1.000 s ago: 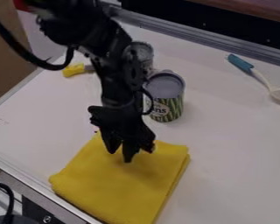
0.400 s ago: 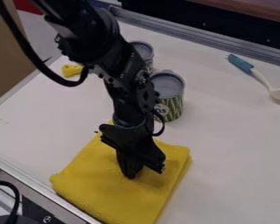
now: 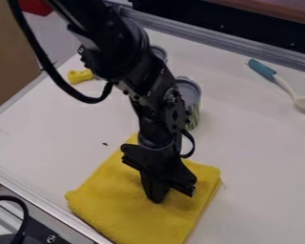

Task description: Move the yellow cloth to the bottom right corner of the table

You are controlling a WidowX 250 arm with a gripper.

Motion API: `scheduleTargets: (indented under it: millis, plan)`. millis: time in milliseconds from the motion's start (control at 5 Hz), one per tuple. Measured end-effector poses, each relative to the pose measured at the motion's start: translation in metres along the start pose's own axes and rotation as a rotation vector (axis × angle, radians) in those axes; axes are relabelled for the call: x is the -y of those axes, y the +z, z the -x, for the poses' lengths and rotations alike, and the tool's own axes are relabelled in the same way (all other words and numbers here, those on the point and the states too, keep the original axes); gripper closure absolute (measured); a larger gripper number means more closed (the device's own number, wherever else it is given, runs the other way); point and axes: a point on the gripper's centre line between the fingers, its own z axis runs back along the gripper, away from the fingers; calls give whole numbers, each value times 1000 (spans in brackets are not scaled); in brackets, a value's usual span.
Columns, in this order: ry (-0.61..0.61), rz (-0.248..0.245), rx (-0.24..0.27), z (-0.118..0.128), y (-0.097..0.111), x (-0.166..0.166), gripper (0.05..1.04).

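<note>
Your folded yellow fabric cloth [image 3: 110, 214] lies flat at the lower centre of the frame, close to the metal rim along the white counter [image 3: 263, 157]'s lower-left side. Your black two-finger hand [image 3: 157, 196] is narrow, its tips together and down at the middle of the cloth. I judge that it has a pinch of the upper layers, since a flat, soft stack offers no edge to grasp there and a central hold should let you drag the whole fold toward the lower right. A shallow pinch could slip or unfold the stack.

The striped green metal can [image 3: 194, 114] and the grey-topped can [image 3: 160, 51] stand above the cloth, so a path right and down keeps you away from them. The teal-handled utensil [image 3: 262, 70] at the upper right also looks well apart from that path.

You cannot see how much fabric sits between the tips. Your black jointed arm [image 3: 148, 95] covers much of both cans. The frame's bottom edge cuts off the cloth's lowest part, and the counter runs out of frame at the right and bottom, so judge the target corner with care.
</note>
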Motion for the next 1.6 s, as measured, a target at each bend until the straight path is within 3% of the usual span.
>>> scheduleTargets:
  millis: [400,1200,1400,1600]
  plan:
    - [86,14,51,-12,-3,32,1031]
    - [77,45,41,-23,0,99,1031]
    - [98,44,38,-22,0,100,1010]
    - [99,28,38,-25,3,92,867]
